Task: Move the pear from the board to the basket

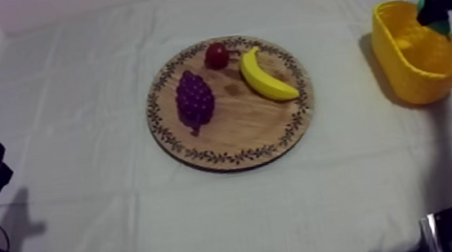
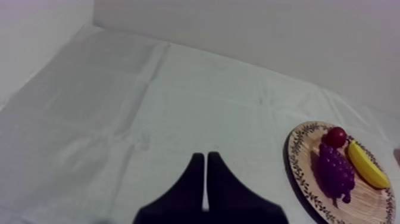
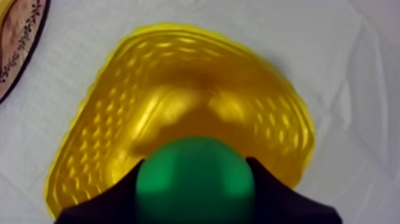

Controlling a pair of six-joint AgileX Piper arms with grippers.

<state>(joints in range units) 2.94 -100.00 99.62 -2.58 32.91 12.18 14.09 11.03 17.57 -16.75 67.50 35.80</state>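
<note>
My right gripper (image 1: 432,13) hangs over the yellow basket (image 1: 419,63) at the table's right side, opening around the green pear (image 1: 437,24). From the right wrist, the pear (image 3: 195,179) sits between my two black fingers (image 3: 271,193), directly above the basket's hollow (image 3: 178,107). The round wooden board (image 1: 230,102) lies mid-table with a banana (image 1: 264,76), purple grapes (image 1: 194,100) and a small red fruit (image 1: 216,54) on it. My left gripper (image 2: 206,164) rests low over the cloth at the left, fingers together in a narrow wedge, holding nothing.
The board (image 2: 342,173) with its fruit lies off to the side of my left gripper. A strip of the board's patterned rim (image 3: 21,42) shows beside the basket. Bare cloth stretches between board and basket.
</note>
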